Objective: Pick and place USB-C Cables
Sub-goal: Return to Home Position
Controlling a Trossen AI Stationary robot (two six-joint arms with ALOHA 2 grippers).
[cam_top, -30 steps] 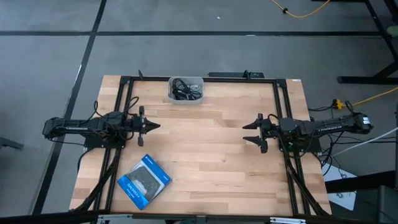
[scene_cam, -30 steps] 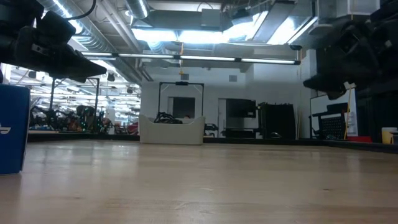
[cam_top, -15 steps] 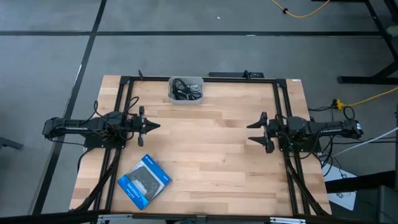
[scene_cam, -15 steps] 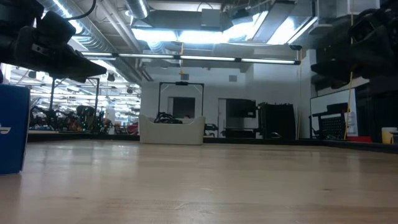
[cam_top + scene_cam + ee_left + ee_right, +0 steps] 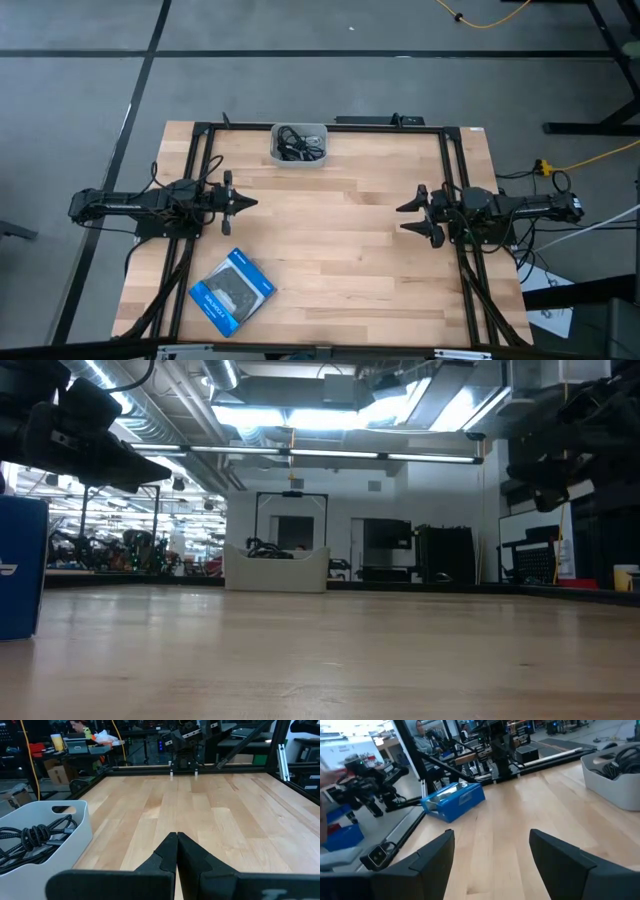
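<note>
The USB-C cables (image 5: 297, 143) lie tangled inside a pale tray (image 5: 299, 157) that rests flat at the table's far edge; the left wrist view shows dark braided cables (image 5: 35, 837) in that tray (image 5: 75, 827), and the right wrist view shows them (image 5: 620, 762) too. My left gripper (image 5: 250, 203) hovers at the table's left side, shut and empty (image 5: 176, 838). My right gripper (image 5: 407, 216) hovers at the right side, open and empty (image 5: 491, 837). Only the right one is far from the tray.
A flat blue-and-black packet (image 5: 231, 291) lies near the table's near-left corner, also seen as a blue packet (image 5: 454, 801) in the right wrist view. Bare wood spreads across the table's middle (image 5: 330, 240). A black frame rail (image 5: 330, 126) borders the far edge.
My right gripper has drawn back toward the table's right edge and turned slightly; its fingers remain open. The left arm, the tray and the packet have kept still.
</note>
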